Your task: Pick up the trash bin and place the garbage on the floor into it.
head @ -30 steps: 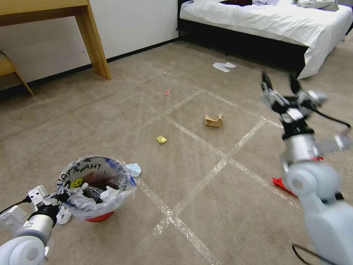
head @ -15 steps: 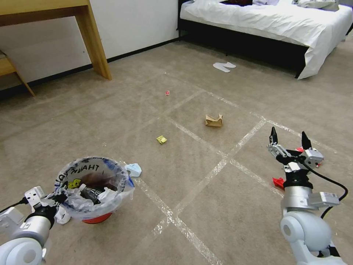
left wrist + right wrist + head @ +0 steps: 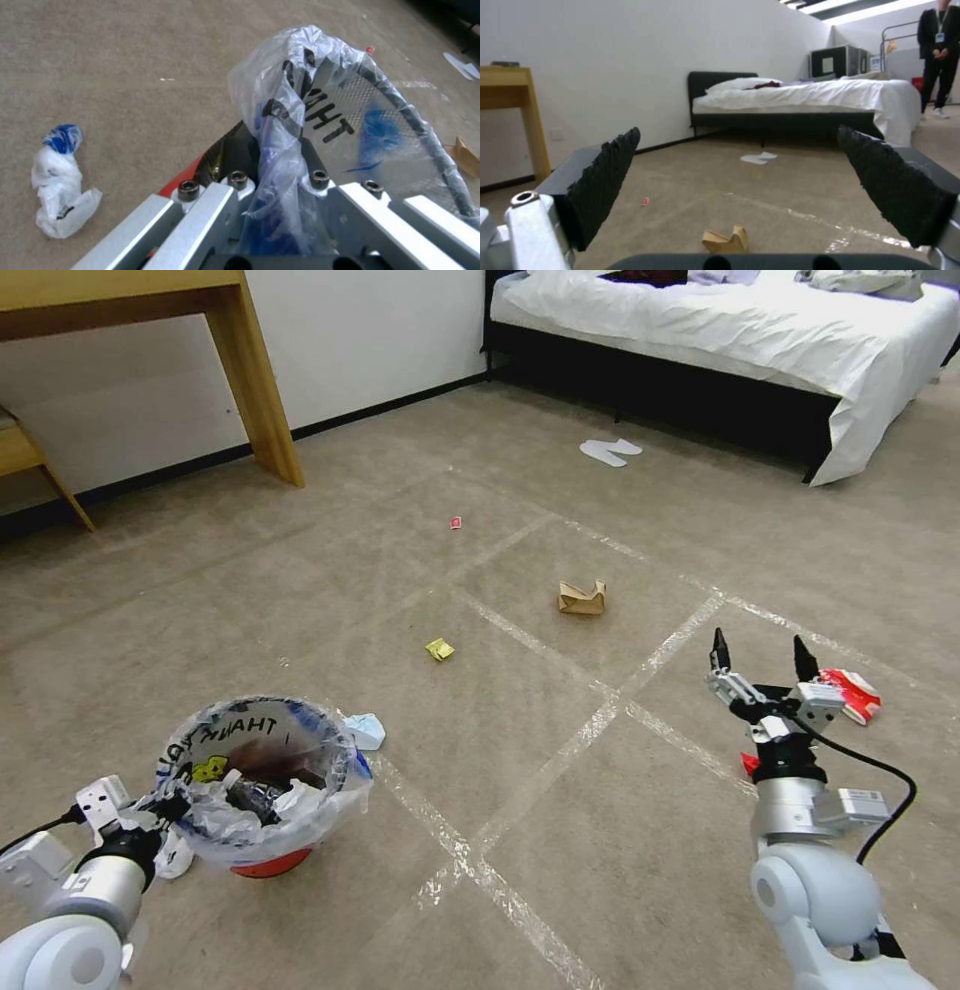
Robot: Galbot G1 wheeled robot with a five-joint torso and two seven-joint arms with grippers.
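1. Left gripper [image 3: 165,808] sits low at the near left, clamped on the rim of the trash bin [image 3: 262,860], with the clear plastic liner [image 3: 295,112] bunched up between its fingers. In the left wrist view you can read part of the black print right past them.
2. The bin is a small red bucket held up off the floor [image 3: 560,830], near left. Inside there's a dark bottle [image 3: 250,792] and some crumpled white stuff.
3. Just beside the bin on the far right side lies a pale blue-white tissue [image 3: 364,730]. On its near left, right by the gripper, a knotted white and blue plastic wad [image 3: 61,183] lies on the carpet.
4. Right gripper [image 3: 760,653] is on the near right, above the carpet, fingers spread wide with nothing between them. Can't really tell how high up it is.
5. Just to its right is a red and white wrapper [image 3: 850,694], and a red scrap [image 3: 748,762] peeks out from behind the wrist.
6. Further out toward the middle: a brown paper bag [image 3: 581,597] in one tape square, and a yellow scrap [image 3: 438,649] to its left and nearer.
7. A tiny red wrapper [image 3: 455,523] lies farther back.
8. Far off, white slippers [image 3: 608,451] lie in front of the bed [image 3: 760,330]; a wooden table leg [image 3: 262,390] stands at far left.
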